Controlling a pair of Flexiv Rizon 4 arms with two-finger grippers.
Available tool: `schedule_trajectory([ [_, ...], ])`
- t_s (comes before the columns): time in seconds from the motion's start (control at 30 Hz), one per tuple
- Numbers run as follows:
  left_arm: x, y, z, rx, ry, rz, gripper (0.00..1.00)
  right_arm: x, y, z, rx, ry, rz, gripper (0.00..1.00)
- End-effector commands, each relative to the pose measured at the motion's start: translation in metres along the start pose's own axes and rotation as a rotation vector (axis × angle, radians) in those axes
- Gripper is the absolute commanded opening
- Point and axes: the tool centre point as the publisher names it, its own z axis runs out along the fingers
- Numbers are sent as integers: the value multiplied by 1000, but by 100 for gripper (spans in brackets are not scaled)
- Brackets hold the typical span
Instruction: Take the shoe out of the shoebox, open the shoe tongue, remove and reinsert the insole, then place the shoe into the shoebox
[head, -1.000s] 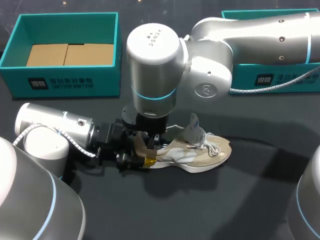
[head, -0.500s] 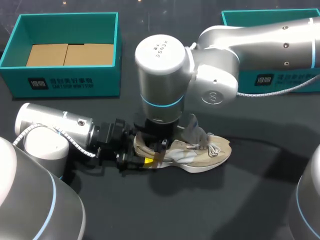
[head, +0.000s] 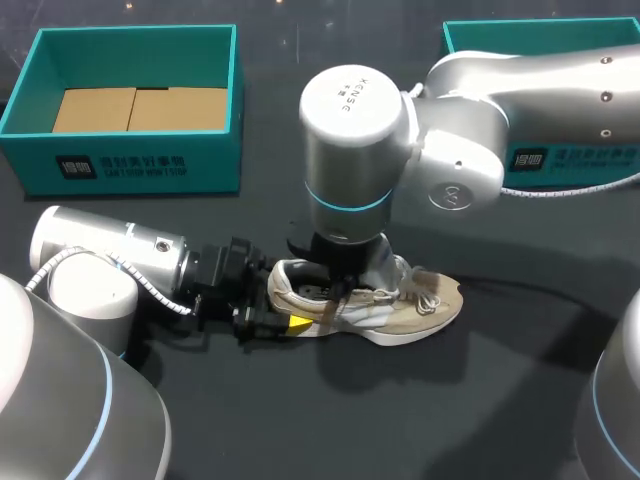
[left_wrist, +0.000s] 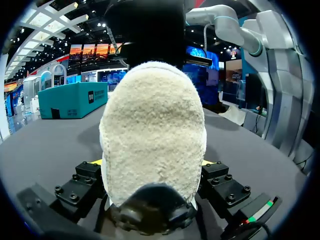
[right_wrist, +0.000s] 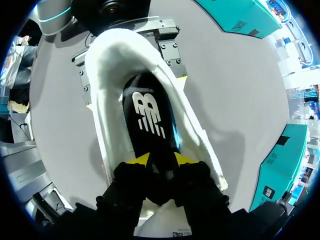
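Note:
A beige shoe (head: 425, 305) with a white fleece lining stands upright on the dark table. My left gripper (head: 283, 322) is shut on its heel (left_wrist: 155, 135), one finger (right_wrist: 172, 52) on each side. The right arm's wrist (head: 355, 150) stands over the shoe's opening, with the right gripper (right_wrist: 162, 160) dipped into it. Its yellow tips are apart. The black insole (right_wrist: 149, 112) lies flat inside the shoe and runs under and between them. In the head view the wrist hides the right gripper's fingers and most of the tongue.
A teal shoebox (head: 135, 35) with a cardboard bottom stands at the back left. A second teal box (head: 520, 30) sits at the back right, behind the right arm. Bare dark table lies in front of the shoe.
The right arm has moved toward the shoe's toe. The insole, which stuck out at the heel, now lies inside. The right gripper's fingers have parted. The left arm has kept still.

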Motion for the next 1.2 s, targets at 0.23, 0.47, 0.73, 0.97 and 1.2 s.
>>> schedule_trajectory([
  [0.23, 0, 2, 0, -2, -1, 0, 0, -6, 3, 10, -23, 41, -39, 35],
  [0.47, 0, 2, 0, -2, -1, 0, 0, -11, 6, 25, -33, 110, -60, 36],
  [0.73, 0, 2, 0, -2, -1, 0, 0, -7, 0, 41, -32, 208, -60, 39],
  [0.97, 0, 2, 0, -2, -1, 0, 0, 9, -10, 50, -47, 249, -52, 18],
  [1.2, 0, 2, 0, -2, -1, 0, 0, 24, -14, 55, -57, 268, -45, 0],
])
